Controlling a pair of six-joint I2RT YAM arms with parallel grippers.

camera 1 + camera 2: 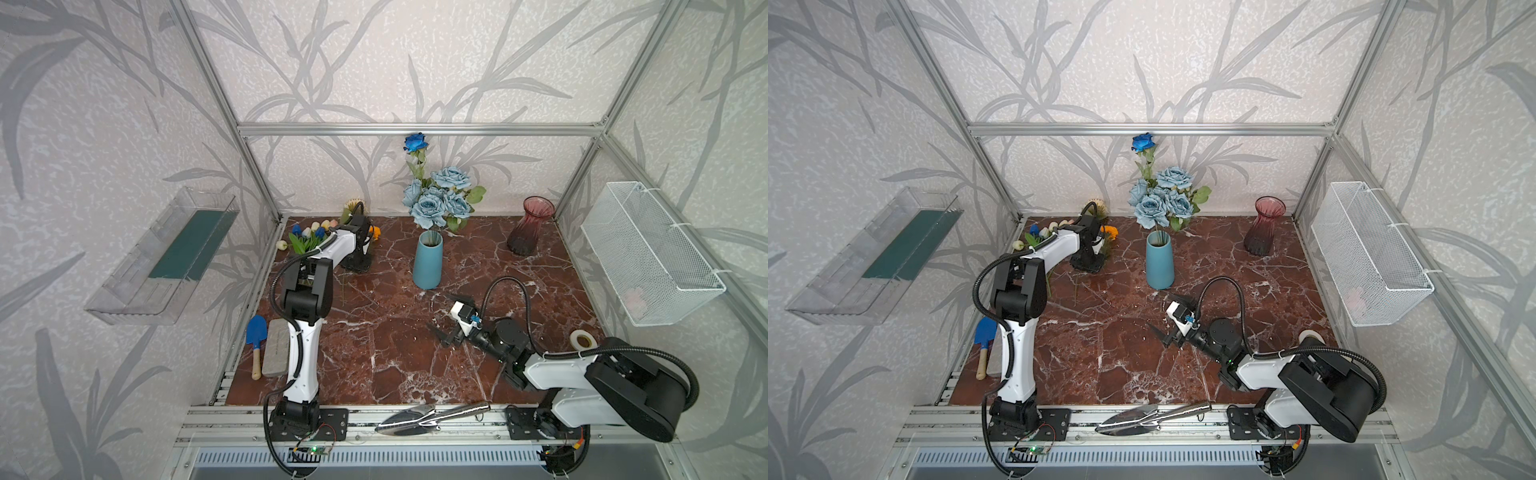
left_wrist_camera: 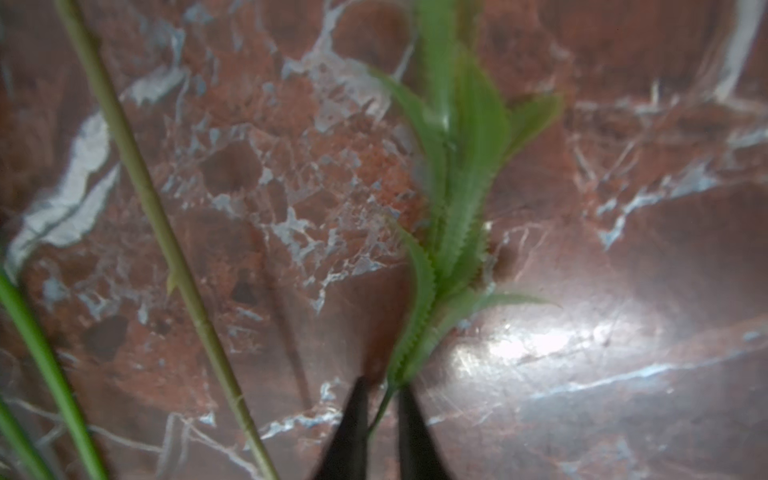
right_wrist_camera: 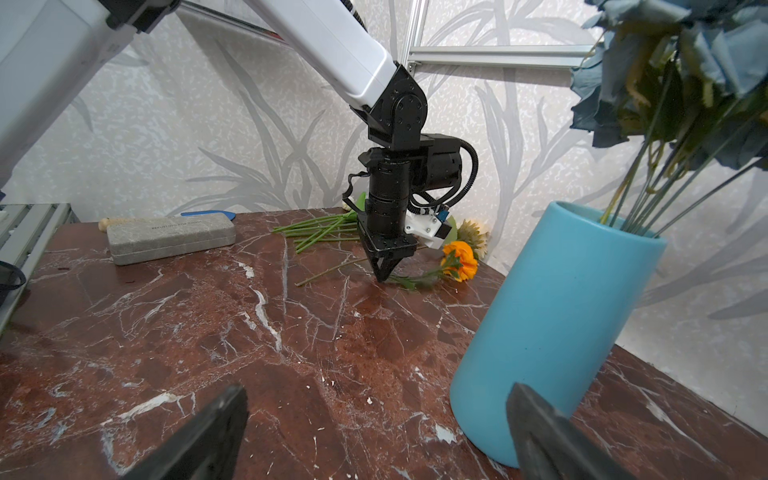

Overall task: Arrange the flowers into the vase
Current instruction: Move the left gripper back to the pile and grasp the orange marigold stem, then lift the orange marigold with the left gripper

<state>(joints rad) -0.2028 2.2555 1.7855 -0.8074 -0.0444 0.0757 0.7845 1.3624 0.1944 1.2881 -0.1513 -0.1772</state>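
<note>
Left arm [image 1: 338, 245] hides much of the tulips [image 1: 305, 243] at the table [image 1: 395, 353] corner. Blue vase [image 1: 428, 262] holds dusty-blue rose bunch [image 1: 440, 199] and dark blue rose [image 1: 415, 142]. Left gripper [image 3: 384, 276] pinches the stem of the orange marigold [image 3: 460, 258] lying on the table; right gripper [image 3: 377, 390] hangs spread by the vase.

Two grippers: the left gripper [image 3: 382, 277] and the right gripper [image 3: 376, 392]. Two vases: one blue vase [image 1: 428, 264] just ahead of the right gripper, one dark pink glass vase [image 1: 530, 228] well beyond it. Five kinds of flower: one dark blue rose [image 1: 415, 142] and one bunch of dusty-blue roses [image 1: 442, 197], at least four blooms, both in the blue vase; one orange marigold [image 3: 459, 259], its stem at the left gripper's tips; one cream sunflower [image 3: 474, 233] and one tulip bunch [image 1: 309, 237] just beside that gripper, tulip heads too crowded to count. Two garden tools: one blue trowel [image 1: 255, 332], one chrome trowel [image 1: 428, 415]. One grey case [image 1: 275, 348]. One tape roll [image 1: 583, 340]. One clear bin [image 1: 137, 291]. One white wire basket [image 1: 648, 257].
</note>
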